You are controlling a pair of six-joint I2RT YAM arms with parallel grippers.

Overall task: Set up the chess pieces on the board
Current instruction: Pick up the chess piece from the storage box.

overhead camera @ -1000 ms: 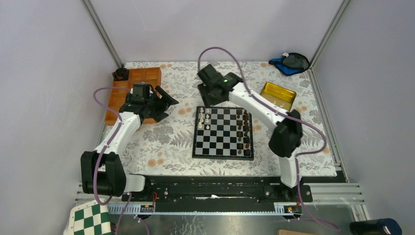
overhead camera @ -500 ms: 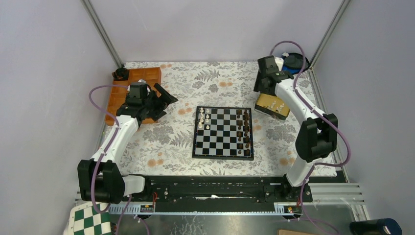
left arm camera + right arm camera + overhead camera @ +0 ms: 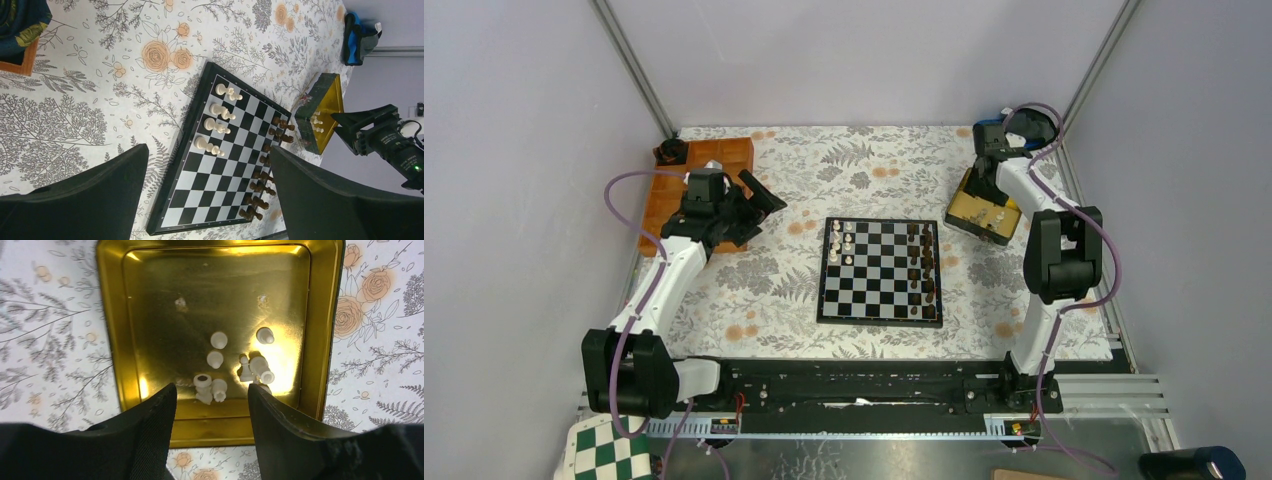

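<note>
One board (image 3: 197,187), eight white chess pieces (image 3: 216,126) on it, about eight dark pieces (image 3: 257,175), one gold tin (image 3: 115,340)

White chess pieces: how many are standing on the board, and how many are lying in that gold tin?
White pieces on the board: 8
Loose white pieces in the gold tin: 7 in plain view, with a possible eighth half hidden behind the right gripper
Total: at least 15
</note>
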